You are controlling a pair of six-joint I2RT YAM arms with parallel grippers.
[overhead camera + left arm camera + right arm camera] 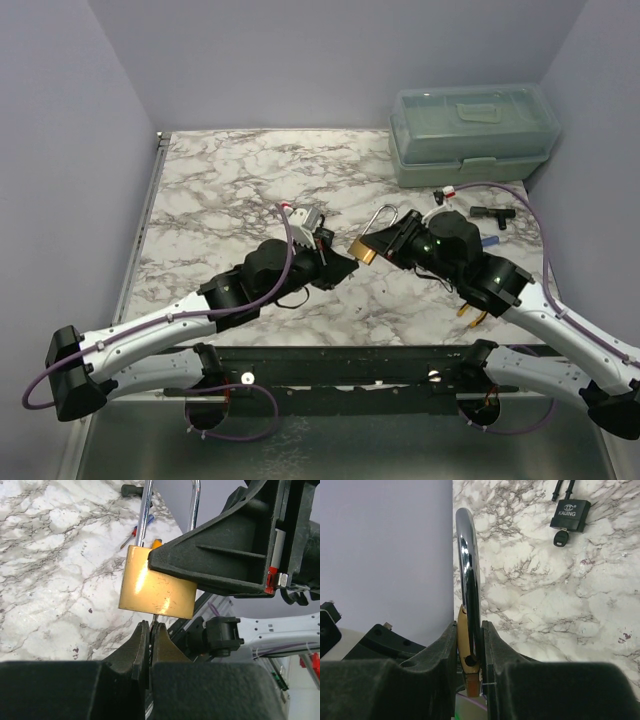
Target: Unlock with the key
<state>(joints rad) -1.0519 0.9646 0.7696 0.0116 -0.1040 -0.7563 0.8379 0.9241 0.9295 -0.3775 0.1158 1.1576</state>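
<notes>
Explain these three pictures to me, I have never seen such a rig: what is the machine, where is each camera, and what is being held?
The machine is two robot arms bolted at the near edge of a marble-patterned table. The wide picture looks down from above and behind them; the other two come from a camera on each wrist.

The right gripper is shut on a brass padlock with a long steel shackle. The left gripper pinches something thin right beneath the padlock's underside, seemingly the key; only a sliver of it shows.

On the table lie a green plastic box, a black padlock with its own key in it, and a small screwdriver.
</notes>
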